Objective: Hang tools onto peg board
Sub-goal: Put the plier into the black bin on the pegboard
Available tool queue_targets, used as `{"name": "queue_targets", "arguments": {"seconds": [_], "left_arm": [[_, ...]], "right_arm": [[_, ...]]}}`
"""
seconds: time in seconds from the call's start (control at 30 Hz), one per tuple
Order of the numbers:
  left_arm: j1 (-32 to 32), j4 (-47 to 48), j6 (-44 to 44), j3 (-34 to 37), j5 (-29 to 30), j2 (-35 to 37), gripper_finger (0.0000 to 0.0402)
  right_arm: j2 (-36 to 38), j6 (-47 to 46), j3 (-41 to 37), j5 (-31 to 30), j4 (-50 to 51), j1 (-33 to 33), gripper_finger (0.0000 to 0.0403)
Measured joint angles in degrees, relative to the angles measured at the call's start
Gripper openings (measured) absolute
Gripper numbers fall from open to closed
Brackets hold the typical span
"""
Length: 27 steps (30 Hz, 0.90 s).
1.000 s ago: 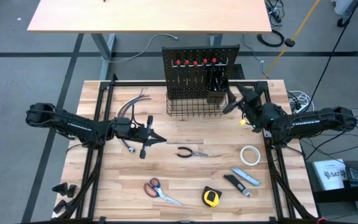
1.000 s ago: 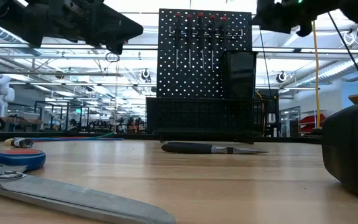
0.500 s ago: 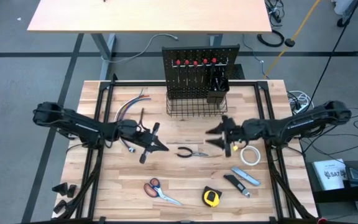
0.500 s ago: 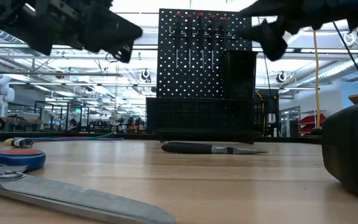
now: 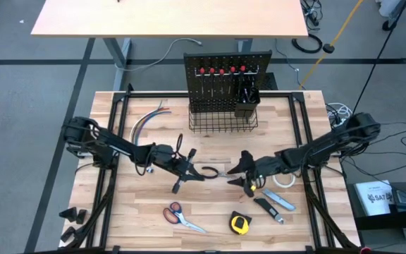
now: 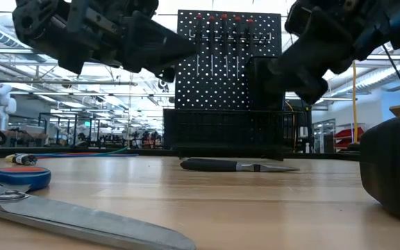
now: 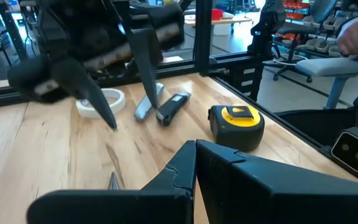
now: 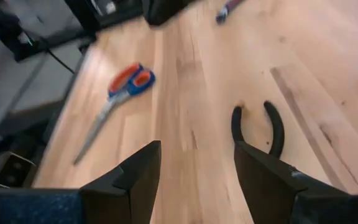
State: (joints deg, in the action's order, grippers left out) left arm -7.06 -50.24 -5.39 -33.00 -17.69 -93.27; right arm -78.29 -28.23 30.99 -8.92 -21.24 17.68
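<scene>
Both arms reach toward the middle of the wooden table (image 5: 118, 212), where the black-handled pliers (image 5: 217, 172) lie flat on the wood. The left gripper (image 5: 191, 169) sits just left of the pliers' handles, tilted down toward them; the right gripper (image 5: 245, 172) sits just right of the pliers' nose. The pliers lie between the two grippers and inside neither.

In the right wrist view the right gripper's fingers (image 8: 126, 180) stand spread apart with nothing between them, and the pliers' curved handles (image 8: 258, 127) lie just ahead of the gap, with the orange-handled scissors (image 8: 114, 102) farther off. The left gripper's fingers are closed and hold nothing.

On the near part of the table lie the scissors (image 5: 182, 216), the yellow tape measure (image 5: 240, 224), the grey-blue utility knife (image 5: 279, 201) and a dark-handled tool (image 5: 266, 209) beside it. The white tape roll (image 5: 283, 176) lies just right of the right gripper. The peg board (image 5: 226, 77) stands upright at the far edge with red-handled screwdrivers (image 5: 221, 70) hanging on it, above its wire basket (image 5: 223, 120). A bundle of coloured wires (image 5: 148, 120) lies to the far left.
</scene>
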Motion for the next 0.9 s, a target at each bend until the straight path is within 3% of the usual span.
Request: {"name": "queue_targets", "arguments": {"seconds": [0.2,0.53,0.9], "left_arm": [[-0.16,0.17,0.00,-0.10,0.04,-0.03,0.0018],[-0.16,2.05,-0.02,-0.10,1.90,-0.05,0.0040],[-0.16,3.02,-0.02,-0.08,4.01,-0.05,0.0084]], "right_arm": [[-8.17,2.60,5.13,-2.36,2.89,-0.12,0.0194],[-17.86,7.80,14.11,-14.63,16.66,-0.23,0.0194],[-24.18,7.95,14.68,-13.28,15.77,-1.13,0.0194]]}}
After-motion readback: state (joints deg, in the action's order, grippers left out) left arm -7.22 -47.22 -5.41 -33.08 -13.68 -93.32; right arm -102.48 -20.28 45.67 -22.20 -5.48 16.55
